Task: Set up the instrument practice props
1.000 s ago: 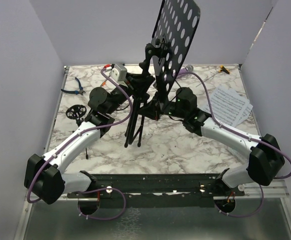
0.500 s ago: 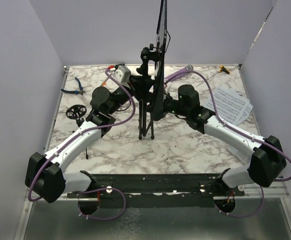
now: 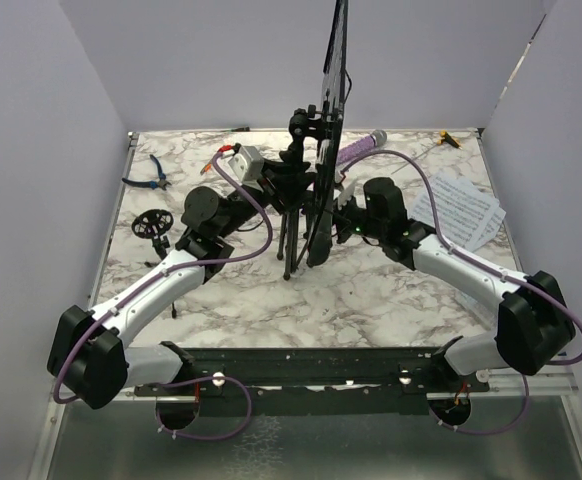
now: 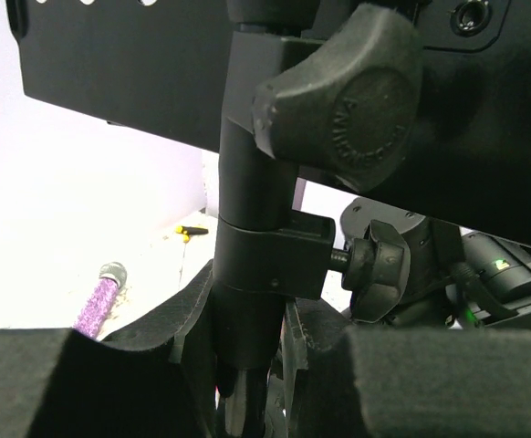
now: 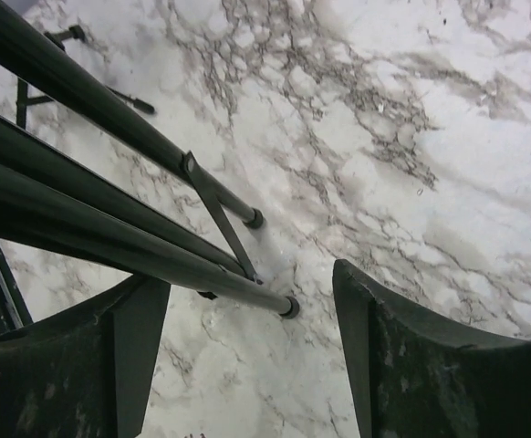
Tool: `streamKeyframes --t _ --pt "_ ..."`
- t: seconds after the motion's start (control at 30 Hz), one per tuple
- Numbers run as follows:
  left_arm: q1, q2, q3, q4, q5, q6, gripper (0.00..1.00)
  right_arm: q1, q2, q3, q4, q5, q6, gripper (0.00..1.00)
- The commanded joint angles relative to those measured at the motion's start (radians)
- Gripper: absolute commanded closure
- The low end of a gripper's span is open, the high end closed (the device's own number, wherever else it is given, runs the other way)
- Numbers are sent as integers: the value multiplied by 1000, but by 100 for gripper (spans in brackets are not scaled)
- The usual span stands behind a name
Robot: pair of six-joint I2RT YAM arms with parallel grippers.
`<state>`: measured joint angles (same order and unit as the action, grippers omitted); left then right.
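From above, the music stand (image 3: 331, 100) stands upright at mid-table with its desk edge-on. The white pages (image 3: 461, 208) lie at its 3 o'clock and the microphone (image 3: 361, 147) at 1 o'clock.

In the left wrist view, the left gripper (image 4: 256, 374) is clenched on the stand's post just below the clamp collar.

In the right wrist view, the right gripper (image 5: 247, 365) gapes, released, over the marble table (image 5: 411, 137), with the tripod legs (image 5: 110, 228) nearly together at its 10 o'clock.

The stand looks stiff, top-heavy and smooth-tubed, so the post seems the safest hold while each leg is spread.

Tall black music stand (image 3: 331, 100) near upright mid-table, desk edge-on; purple glitter microphone (image 3: 359, 147) lies behind, white sheet-music pages (image 3: 458, 208) right
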<state>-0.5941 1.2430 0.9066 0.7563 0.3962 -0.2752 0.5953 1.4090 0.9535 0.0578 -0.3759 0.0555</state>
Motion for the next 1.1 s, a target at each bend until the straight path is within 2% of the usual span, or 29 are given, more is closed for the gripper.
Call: streamKeyframes --t 0.0,0.13,0.53,0.77,0.93,0.97,1.07 --pt "-14 -81 -15 160 8 -51 100 -5 -19 -47 -7 62 10 28" --pt "-15 -85 -26 160 0 -58 100 -5 -20 -68 31 51 -19 29" --pt "-16 -81 -40 166 -22 -92 100 -5 -2 -162 339 -78 -27 42" --pt "-16 -79 -40 170 -22 -99 100 -4 3 -159 392 -151 -29 61" --pt "-16 -82 -37 172 -30 -91 100 -5 -3 -157 407 -165 -28 68" --pt "-16 -80 -35 172 -31 -85 100 -4 -4 -158 407 -153 -27 72" --pt "-16 -75 -26 172 -28 -63 100 -5 -8 -146 389 -118 -37 96"
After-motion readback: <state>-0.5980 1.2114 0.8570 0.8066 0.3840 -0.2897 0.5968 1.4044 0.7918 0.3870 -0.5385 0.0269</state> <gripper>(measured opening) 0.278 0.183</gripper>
